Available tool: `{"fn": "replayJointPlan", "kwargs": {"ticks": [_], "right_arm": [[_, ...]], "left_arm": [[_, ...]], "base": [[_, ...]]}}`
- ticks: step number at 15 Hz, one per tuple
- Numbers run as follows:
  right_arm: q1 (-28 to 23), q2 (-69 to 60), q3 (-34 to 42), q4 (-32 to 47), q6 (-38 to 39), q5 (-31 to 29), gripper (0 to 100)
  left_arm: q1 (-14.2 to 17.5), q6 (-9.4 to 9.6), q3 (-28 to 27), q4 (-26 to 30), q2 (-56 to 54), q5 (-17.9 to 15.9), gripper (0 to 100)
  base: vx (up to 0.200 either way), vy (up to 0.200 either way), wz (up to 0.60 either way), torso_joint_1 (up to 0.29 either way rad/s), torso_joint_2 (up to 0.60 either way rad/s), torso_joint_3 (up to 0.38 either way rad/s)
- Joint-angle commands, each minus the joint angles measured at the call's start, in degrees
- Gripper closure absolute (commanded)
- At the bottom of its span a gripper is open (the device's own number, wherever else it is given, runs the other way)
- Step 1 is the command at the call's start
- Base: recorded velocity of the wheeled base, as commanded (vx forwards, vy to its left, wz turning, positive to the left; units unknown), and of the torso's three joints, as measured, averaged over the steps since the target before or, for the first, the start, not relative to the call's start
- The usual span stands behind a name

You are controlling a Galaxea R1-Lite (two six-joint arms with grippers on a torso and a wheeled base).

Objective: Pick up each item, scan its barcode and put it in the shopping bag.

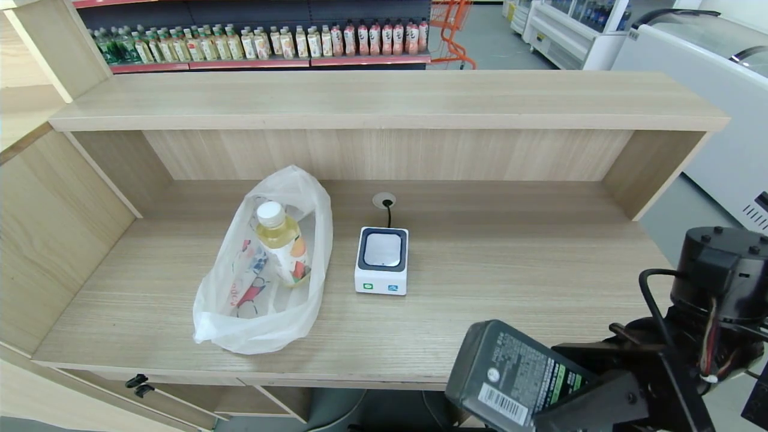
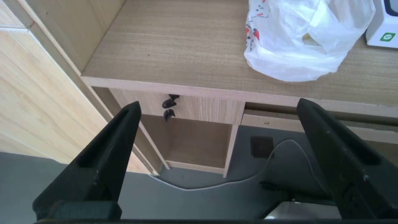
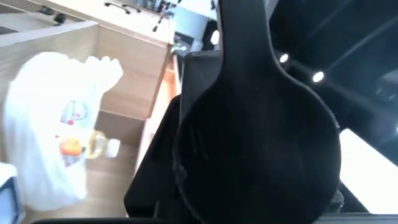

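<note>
White shopping bag point(image 1: 213, 315) lies open on the surface with a white-capped bottle point(image 1: 282, 243) inside. Scanner point(image 1: 382, 260) sits at its 3 o'clock. Dark packet point(image 1: 510, 378), barcode up, is at the scanner's 5 o'clock.

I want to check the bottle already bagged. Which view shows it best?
The head view: the bottle shows cap to label inside the plastic bag. The right wrist view shows it farther off, through the bag's film. In the left wrist view the bag's crumpled end hides it.

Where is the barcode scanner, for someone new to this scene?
On the wooden counter, right of the white shopping bag, sits the scanner. It is the only small white box, with a dark-framed window on top and a black cable behind.
</note>
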Motion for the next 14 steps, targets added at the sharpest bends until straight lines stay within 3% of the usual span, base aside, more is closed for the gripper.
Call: {"fn": "replayJointPlan", "kwargs": {"ticks": [1, 3, 4, 5, 6, 8, 10, 12, 13, 14], "right_arm": [[-8.2, -6.1, -5.3, 3.2, 12.9, -5.8, 100], [-18.2, -11.7, -6.1, 8.2, 37.3, -22.9, 100], [-18.2, -12.1, -6.1, 8.0, 41.0, -25.0, 100], [-18.9, -12.6, -6.6, 6.5, 51.8, -30.9, 100], [-24.4, -13.2, -3.6, 6.7, 60.9, -27.6, 100], [-29.6, -14.1, -4.0, 11.8, 69.3, -24.8, 100], [-30.2, -14.5, -5.0, 13.2, 82.5, -27.8, 100], [-27.5, -14.3, -5.8, 12.5, 102.5, -37.0, 100], [-22.0, -13.4, -6.0, 12.5, 116.7, -44.9, 100], [-17.4, -12.2, -6.8, 12.4, 125.7, -50.5, 100]], "left_arm": [[0.0, 0.02, 0.0, 0.0, 0.0, 0.0, 0], [0.0, 0.02, 0.0, 0.0, 0.0, 0.0, 0], [0.0, 0.02, 0.0, 0.0, 0.0, 0.0, 0], [0.0, 0.02, 0.0, 0.0, 0.0, 0.0, 0], [0.0, 0.02, 0.0, 0.0, 0.0, 0.0, 0], [0.0, 0.02, 0.0, 0.0, 0.0, 0.0, 0], [0.0, 0.02, 0.0, 0.0, 0.0, 0.0, 0], [0.0, 0.02, 0.0, 0.0, 0.0, 0.0, 0], [0.0, 0.02, 0.0, 0.0, 0.0, 0.0, 0], [0.0, 0.02, 0.0, 0.0, 0.0, 0.0, 0]], "base": [[0.000, 0.000, 0.00, 0.000, 0.00, 0.000], [0.000, 0.000, 0.00, 0.000, 0.00, 0.000], [0.000, 0.000, 0.00, 0.000, 0.00, 0.000], [0.000, 0.000, 0.00, 0.000, 0.00, 0.000], [0.000, 0.000, 0.00, 0.000, 0.00, 0.000], [0.000, 0.000, 0.00, 0.000, 0.00, 0.000], [0.000, 0.000, 0.00, 0.000, 0.00, 0.000], [0.000, 0.000, 0.00, 0.000, 0.00, 0.000], [0.000, 0.000, 0.00, 0.000, 0.00, 0.000], [0.000, 0.000, 0.00, 0.000, 0.00, 0.000]]}}
